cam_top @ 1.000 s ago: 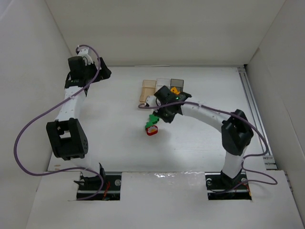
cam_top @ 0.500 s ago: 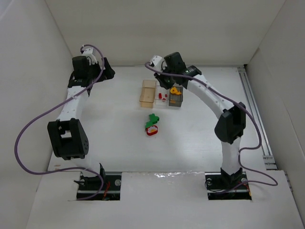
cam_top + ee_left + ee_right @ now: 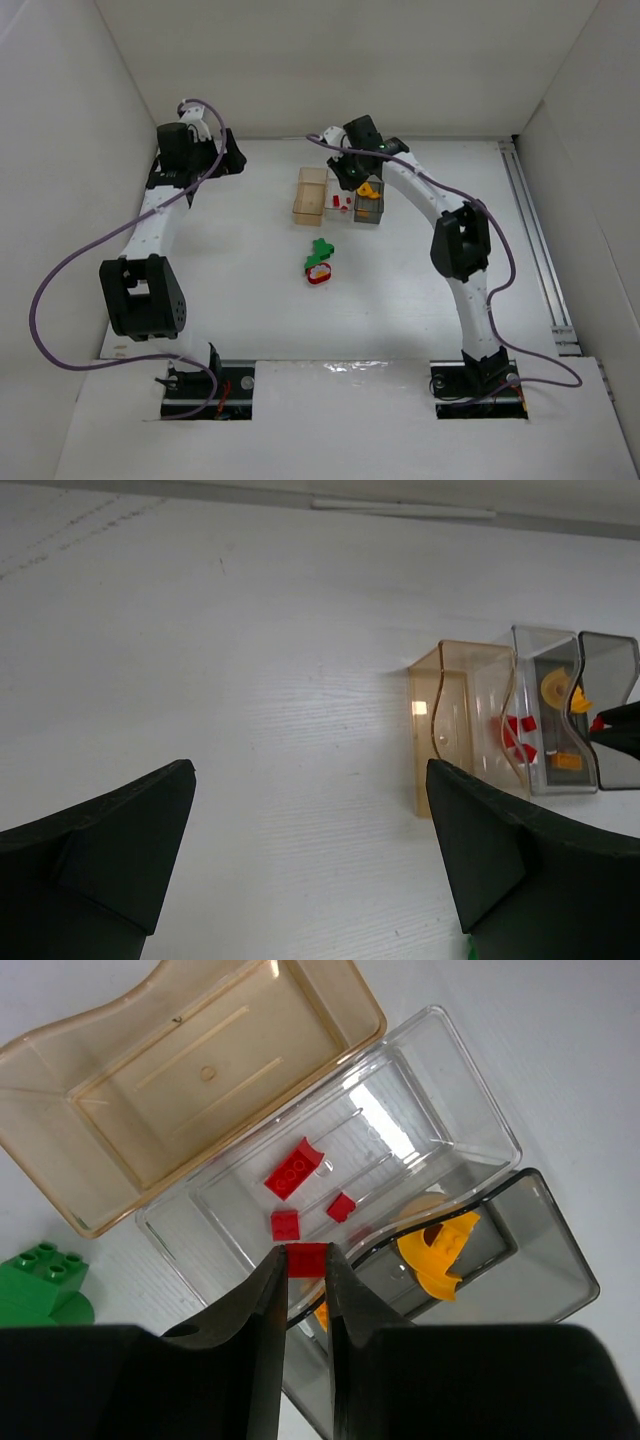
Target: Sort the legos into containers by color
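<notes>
My right gripper (image 3: 306, 1262) is shut on a small red brick (image 3: 306, 1258) and holds it above the clear box (image 3: 420, 1090), which has three red bricks (image 3: 293, 1168) in it. The amber box (image 3: 180, 1080) is empty. The dark grey box (image 3: 540, 1260) holds an orange wedge (image 3: 440, 1250). In the top view the right gripper (image 3: 350, 178) hangs over the row of boxes (image 3: 340, 200). A green lego (image 3: 321, 247) and a red ring (image 3: 319, 275) lie on the table below them. My left gripper (image 3: 310, 780) is open and empty, far left of the boxes.
White walls enclose the table on the left, back and right. A rail (image 3: 535, 230) runs along the right side. The left arm's purple cable (image 3: 60, 280) loops out over the left side. The green lego also shows in the right wrist view (image 3: 40, 1275).
My right arm has swung from beside the green lego and red ring up to the boxes, with the red brick in its jaws. The left arm shifted slightly to the right.
</notes>
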Available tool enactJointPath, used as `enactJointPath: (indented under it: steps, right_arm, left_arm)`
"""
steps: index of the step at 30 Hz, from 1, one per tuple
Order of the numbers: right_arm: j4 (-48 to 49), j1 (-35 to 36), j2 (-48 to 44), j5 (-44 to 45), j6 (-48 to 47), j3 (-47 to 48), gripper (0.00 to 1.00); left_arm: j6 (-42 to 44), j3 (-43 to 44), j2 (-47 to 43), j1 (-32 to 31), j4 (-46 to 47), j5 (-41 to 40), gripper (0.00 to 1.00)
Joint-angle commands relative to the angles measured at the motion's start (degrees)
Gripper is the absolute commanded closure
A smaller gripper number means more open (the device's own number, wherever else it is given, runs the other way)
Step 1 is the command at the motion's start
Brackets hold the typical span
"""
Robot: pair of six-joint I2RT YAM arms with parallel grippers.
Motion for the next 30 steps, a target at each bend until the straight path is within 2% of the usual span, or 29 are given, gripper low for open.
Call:
enactJointPath:
  steps: [1, 2, 3, 8, 14, 16, 18, 19, 20, 23, 27, 30]
  right_arm:
    - [1.5, 0.5, -0.3, -1.2, -0.2, 3.3, 0.79]
    - [1.5, 0.5, -0.3, -1.8, -0.2, 3.3, 0.68]
    - [1.5, 0.5, -0.3, -1.8, -0.2, 3.3, 0.63]
    - [2.0, 1.0, -0.9, -1.8, -0.2, 2.1, 0.49]
    - [4.0, 0.5, -8.6, -4.5, 1.0, -3.6, 0.44]
    - [5.0, -0.2, -13.9, -9.2, 4.3, -9.1, 0.44]
    - [10.3, -0.7, -19.5, -14.1, 7.2, -16.8, 0.44]
    - [12.9, -0.1, -25.8, -14.6, 9.8, -26.0, 0.43]
    - [15.2, 0.7, -28.5, -14.6, 10.6, -30.1, 0.41]
    - [18.2, 7.2, -34.5, -13.2, 13.2, -40.6, 0.35]
    - [18.2, 12.4, -34.4, -7.4, 19.3, -41.1, 0.35]
    - [18.9, 16.0, -31.4, -2.2, 20.4, -39.7, 0.35]
  left_arm:
    - [2.1, -2.7, -3.3, -0.4, 0.1, 2.1, 0.0]
    - [2.8, -2.7, -3.3, -0.4, 0.1, 2.1, 0.0]
    - [2.9, -4.2, -3.8, -0.9, 0.1, 2.8, 0.0]
    - [5.9, -8.3, -6.4, -2.5, 1.4, 3.4, 0.0]
    - [9.3, -13.6, -10.3, -6.3, 3.4, 0.7, 0.0]
    - [7.4, -15.3, -11.7, -6.3, 5.4, -1.3, 0.0]
    - [6.3, -17.4, -13.8, -6.3, 8.0, -4.6, 0.0]
    - [4.8, -17.4, -14.5, -6.3, 8.7, -5.9, 0.0]
    - [4.0, -18.3, -15.2, -6.3, 9.2, -6.8, 0.0]
    - [1.7, -18.9, -17.1, -6.3, 9.2, -8.9, 0.0]
    - [1.7, -19.5, -18.5, -6.3, 8.7, -9.4, 0.0]
    - [1.7, -19.5, -19.0, -6.3, 8.1, -10.5, 0.0]
